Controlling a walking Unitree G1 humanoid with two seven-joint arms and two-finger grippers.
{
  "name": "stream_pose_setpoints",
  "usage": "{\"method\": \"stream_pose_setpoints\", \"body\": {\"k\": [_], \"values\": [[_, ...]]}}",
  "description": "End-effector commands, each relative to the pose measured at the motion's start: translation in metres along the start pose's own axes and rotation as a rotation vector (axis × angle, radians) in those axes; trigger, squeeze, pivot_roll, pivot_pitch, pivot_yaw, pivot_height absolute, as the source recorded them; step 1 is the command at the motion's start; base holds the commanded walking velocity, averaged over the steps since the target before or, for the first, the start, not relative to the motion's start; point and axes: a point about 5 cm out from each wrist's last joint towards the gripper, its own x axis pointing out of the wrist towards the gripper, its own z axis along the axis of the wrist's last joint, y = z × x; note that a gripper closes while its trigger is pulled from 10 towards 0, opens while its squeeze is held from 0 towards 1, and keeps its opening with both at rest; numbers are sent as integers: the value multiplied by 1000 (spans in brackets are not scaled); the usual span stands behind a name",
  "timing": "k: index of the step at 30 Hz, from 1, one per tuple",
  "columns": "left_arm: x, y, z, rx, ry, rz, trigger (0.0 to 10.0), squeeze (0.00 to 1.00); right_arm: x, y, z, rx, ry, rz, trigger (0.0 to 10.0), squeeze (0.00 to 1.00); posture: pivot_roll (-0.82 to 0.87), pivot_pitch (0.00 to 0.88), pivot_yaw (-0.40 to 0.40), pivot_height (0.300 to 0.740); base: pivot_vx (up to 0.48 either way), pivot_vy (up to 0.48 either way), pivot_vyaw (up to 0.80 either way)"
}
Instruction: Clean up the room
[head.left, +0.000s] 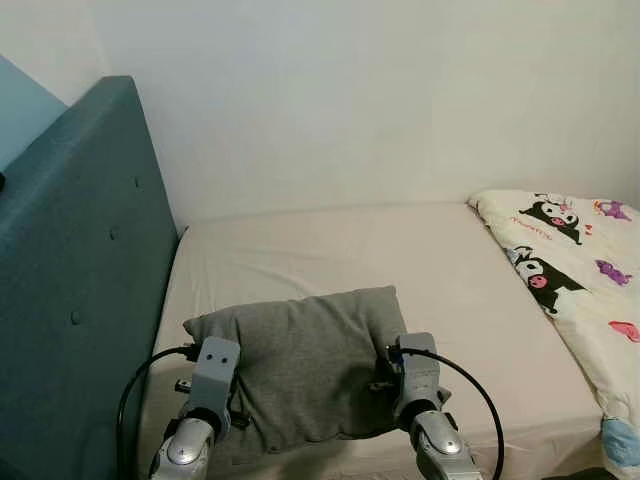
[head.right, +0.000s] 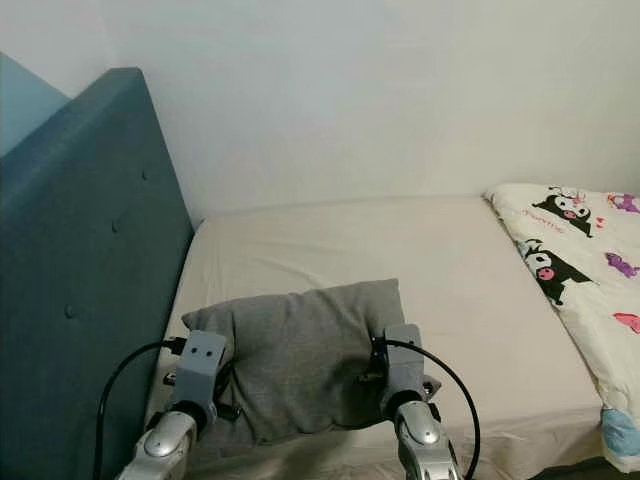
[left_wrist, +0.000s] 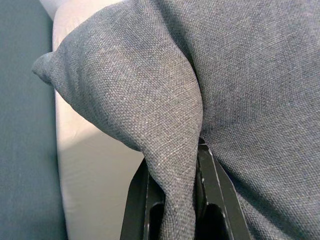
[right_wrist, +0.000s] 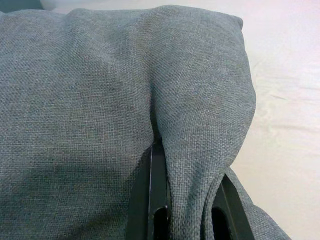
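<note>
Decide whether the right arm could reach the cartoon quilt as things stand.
Probably not yet: the right gripper is shut on the pillow, as is the left gripper. The quilt lies apart, far to the right.

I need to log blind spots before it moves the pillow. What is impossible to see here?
- Underside of the grey pillow: head views, hidden by the pillow itself.
- Left tool and right tool fingertips: wrist views, wrapped in pillow folds.
- Cartoon blanket: cut off by the right edge.

pillow (head.left: 305, 360): grey, woven
bed sheet (head.left: 400, 260): pale cream
headboard (head.left: 70, 280): teal, buttoned
quilt (head.left: 575, 270): cream, black-and-pink cartoon figures
wall (head.left: 380, 90): white
</note>
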Motion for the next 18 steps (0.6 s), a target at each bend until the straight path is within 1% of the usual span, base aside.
{"method": "stream_pose_setpoints", "body": {"k": [1,5,6,8,18], "values": [[0,0,8,22,-46,-6,10000,0,1,6,2,1,-14,29,10000,0,23,90,-27,740,0,0,0],[1,0,8,6,-45,1,10000,0,1,7,3,-31,-20,41,10000,0,23,91,-27,740,0,0,0],[1,1,9,9,-47,0,10000,0,2,10,3,-52,-18,57,10000,0,21,93,-25,740,0,0,563],[1,1,9,10,-46,-1,10000,0,2,11,3,-54,-14,60,10000,0,21,93,-25,740,0,0,563],[0,-2,10,9,-51,-5,10000,0,2,11,4,-62,-23,66,10000,0,22,92,-24,740,0,0,800]]}}
